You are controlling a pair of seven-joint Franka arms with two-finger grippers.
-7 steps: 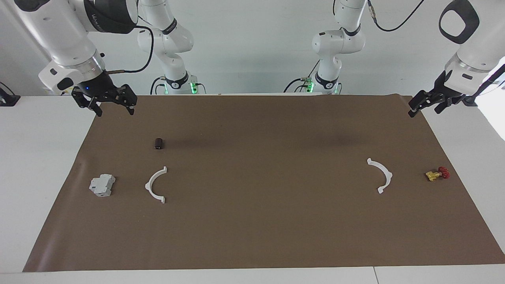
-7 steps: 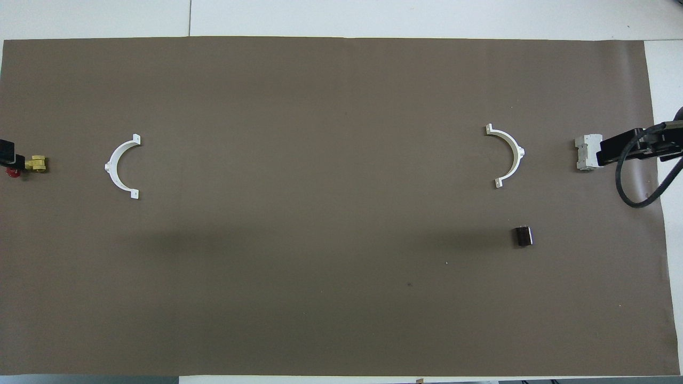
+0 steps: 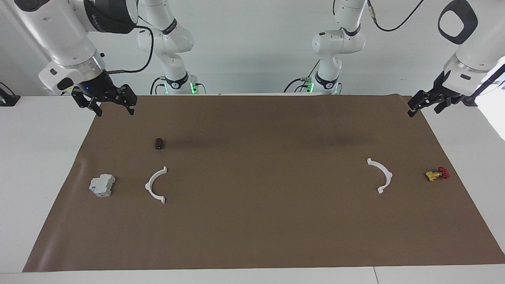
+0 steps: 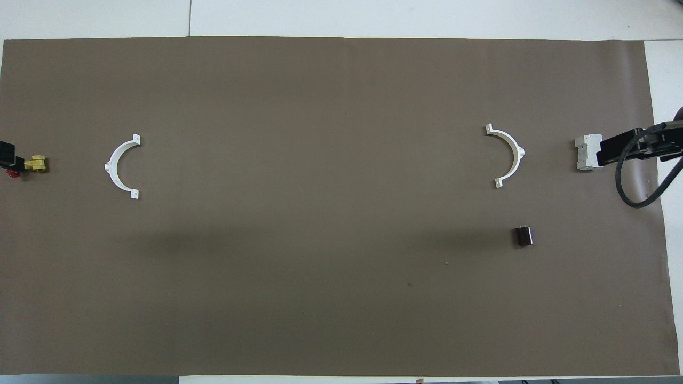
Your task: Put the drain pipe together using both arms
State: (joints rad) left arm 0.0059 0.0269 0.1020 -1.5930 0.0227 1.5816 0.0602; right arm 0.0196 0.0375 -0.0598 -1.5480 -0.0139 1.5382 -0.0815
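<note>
The drain pipe lies as two separate white half-ring arcs on the brown mat. One arc [image 3: 155, 185] [image 4: 507, 156] is toward the right arm's end, the other arc [image 3: 382, 175] [image 4: 118, 166] toward the left arm's end. They are far apart, open sides facing each other. My right gripper [image 3: 114, 112] [image 4: 608, 152] is open and empty, raised over the mat's edge at the right arm's end. My left gripper [image 3: 424, 112] [image 4: 6, 152] is open and empty, raised over the mat's corner at the left arm's end. Neither touches an arc.
A grey boxy block [image 3: 101, 185] [image 4: 585, 152] lies beside the arc at the right arm's end. A small dark cylinder [image 3: 158, 143] [image 4: 523, 236] lies nearer the robots than that arc. A yellow-and-red valve [image 3: 437, 174] [image 4: 32, 164] lies beside the other arc.
My left gripper has shifted very slightly. The right gripper and the things on the mat have not moved.
</note>
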